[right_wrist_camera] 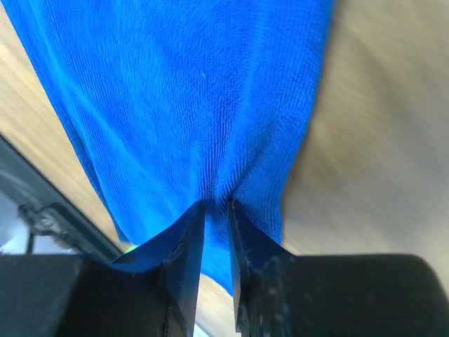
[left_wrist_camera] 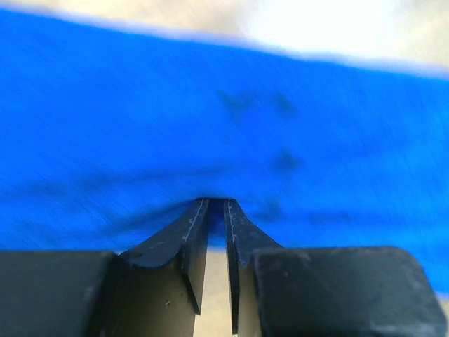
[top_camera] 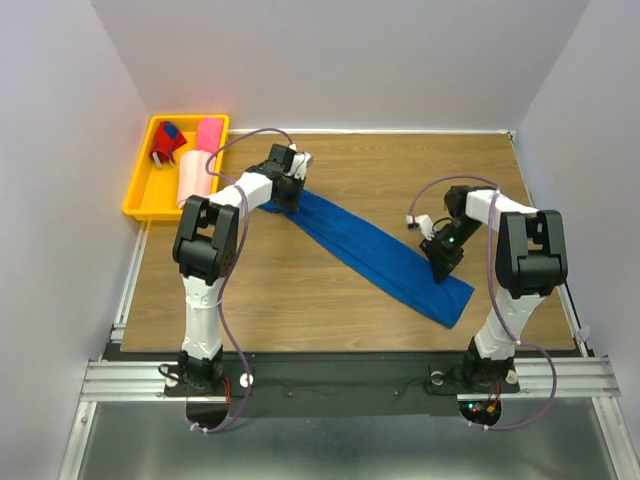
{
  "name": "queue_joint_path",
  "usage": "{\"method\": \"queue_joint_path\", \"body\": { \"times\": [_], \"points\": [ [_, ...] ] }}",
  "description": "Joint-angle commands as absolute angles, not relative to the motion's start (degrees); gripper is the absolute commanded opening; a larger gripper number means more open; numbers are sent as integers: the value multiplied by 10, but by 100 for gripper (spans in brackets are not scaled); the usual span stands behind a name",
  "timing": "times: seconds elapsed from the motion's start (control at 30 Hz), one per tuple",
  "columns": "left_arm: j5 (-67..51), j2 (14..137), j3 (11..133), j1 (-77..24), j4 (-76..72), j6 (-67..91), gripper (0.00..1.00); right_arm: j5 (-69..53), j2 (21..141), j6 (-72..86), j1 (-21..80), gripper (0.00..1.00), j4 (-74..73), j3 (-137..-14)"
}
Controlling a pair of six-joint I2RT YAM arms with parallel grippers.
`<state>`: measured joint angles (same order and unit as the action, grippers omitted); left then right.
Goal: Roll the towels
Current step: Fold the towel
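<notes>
The royal blue towel (top_camera: 375,250) lies stretched out diagonally on the wooden table, from the far left to the near right. My left gripper (top_camera: 290,190) is shut on its far left end; the left wrist view shows blue towel (left_wrist_camera: 224,119) pinched between the jaws (left_wrist_camera: 217,207). My right gripper (top_camera: 440,262) is shut on the towel near its near right end; the right wrist view shows the cloth (right_wrist_camera: 182,98) bunched between the jaws (right_wrist_camera: 216,208). The hot pink towel (top_camera: 208,134) and pale pink towel (top_camera: 193,180) lie rolled in the yellow tray.
The yellow plastic tray (top_camera: 137,190) stands at the far left of the table and also holds a red and blue object (top_camera: 166,143). White walls close in the table on three sides. The wooden table top (top_camera: 300,290) shows in front of the towel.
</notes>
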<state>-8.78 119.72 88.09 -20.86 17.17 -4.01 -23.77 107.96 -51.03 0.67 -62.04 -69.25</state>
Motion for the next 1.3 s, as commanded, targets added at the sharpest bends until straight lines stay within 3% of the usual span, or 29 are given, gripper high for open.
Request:
{"method": "queue_joint_path", "body": {
  "times": [0.0, 0.2, 0.3, 0.4, 0.57, 0.67, 0.8, 0.93, 1.07, 1.27],
  "points": [
    [-54, 1272, 987, -165, 193, -61, 25, -241, 1089, -480, 76, 26, -591, -664],
    [-56, 1378, 1188, -118, 254, -103, 25, -317, 1114, -415, 210, 32, -589, -707],
    [-97, 1377, 1226, -113, 291, -129, 25, -359, 1143, -373, 286, 32, -591, -747],
    [-162, 1297, 1151, -113, 287, -138, 27, -373, 1144, -367, 308, 32, -593, -745],
    [-204, 1116, 976, -113, 242, -167, 40, -427, 1103, -379, 312, 36, -627, -714],
    [-233, 986, 855, -119, 199, -199, 47, -499, 1081, -394, 310, 49, -665, -721],
    [-187, 817, 692, -191, 182, -268, 50, -546, 1049, -376, 267, 51, -680, -760],
    [-112, 720, 586, -376, 180, -318, 51, -569, 1049, -355, 183, 56, -695, -831],
    [-95, 740, 541, -524, 162, -244, 51, -586, 1073, -317, 91, 65, -697, -873],
    [-57, 820, 568, -699, 117, -178, 54, -567, 1081, -287, -5, 68, -696, -927]
  ]
}}
